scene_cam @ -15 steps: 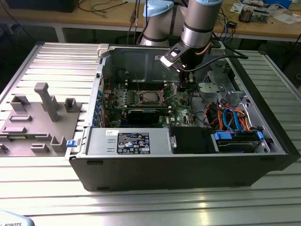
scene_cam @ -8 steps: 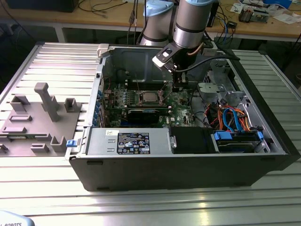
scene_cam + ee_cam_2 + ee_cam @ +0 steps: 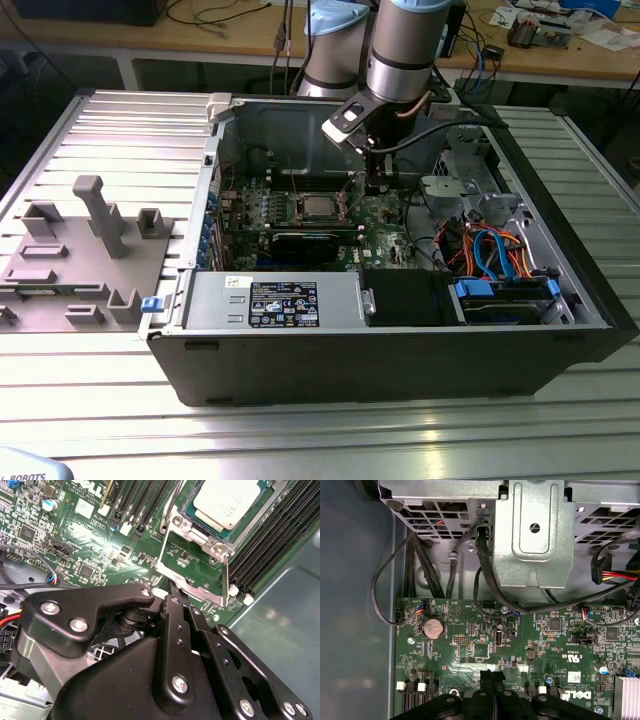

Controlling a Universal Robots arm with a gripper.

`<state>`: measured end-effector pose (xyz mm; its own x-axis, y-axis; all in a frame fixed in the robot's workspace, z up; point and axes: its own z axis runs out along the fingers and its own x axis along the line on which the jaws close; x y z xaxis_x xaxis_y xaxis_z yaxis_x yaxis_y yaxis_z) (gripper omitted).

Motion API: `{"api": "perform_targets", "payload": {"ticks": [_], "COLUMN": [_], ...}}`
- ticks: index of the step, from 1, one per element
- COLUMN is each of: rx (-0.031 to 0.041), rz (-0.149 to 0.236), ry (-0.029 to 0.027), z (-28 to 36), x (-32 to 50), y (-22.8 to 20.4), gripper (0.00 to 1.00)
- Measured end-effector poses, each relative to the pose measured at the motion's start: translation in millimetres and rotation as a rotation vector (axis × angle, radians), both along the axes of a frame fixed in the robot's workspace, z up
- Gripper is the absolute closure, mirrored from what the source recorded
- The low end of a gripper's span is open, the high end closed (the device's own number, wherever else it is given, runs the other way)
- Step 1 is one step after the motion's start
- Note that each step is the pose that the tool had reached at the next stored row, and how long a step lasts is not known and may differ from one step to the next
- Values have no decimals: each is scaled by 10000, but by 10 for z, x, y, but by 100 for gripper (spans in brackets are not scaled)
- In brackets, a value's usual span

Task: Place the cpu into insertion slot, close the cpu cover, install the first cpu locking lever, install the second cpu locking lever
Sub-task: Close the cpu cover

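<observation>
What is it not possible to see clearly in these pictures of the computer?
- The cpu: second wrist view, cut off by the picture's edge.
- The cpu cover: same view, mostly cut off, so its latching is unclear.
- What the hand touches: second wrist view, its own black links cover the contact.
- The green board under the hand: first wrist view, the hand hides it.

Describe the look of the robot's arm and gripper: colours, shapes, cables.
The arm is a thick silver-grey cylinder with pale blue joint caps. A black cable loops from its wrist, near a pale grey block mounted there. The gripper is matte black, built of flat linked bars with rounded ends and silver screw heads.
</observation>
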<state>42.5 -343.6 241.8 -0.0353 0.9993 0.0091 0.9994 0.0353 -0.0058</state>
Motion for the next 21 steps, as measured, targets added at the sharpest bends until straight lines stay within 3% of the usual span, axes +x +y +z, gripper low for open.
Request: {"api": "perform_targets", "payload": {"ticks": [16,21], "rx": [0,0], "rz": [0,0], "ry": [0,0], "z": [-10,-40], "x": [-19,-49], "y": [0,0], "gripper": [89,89]}}
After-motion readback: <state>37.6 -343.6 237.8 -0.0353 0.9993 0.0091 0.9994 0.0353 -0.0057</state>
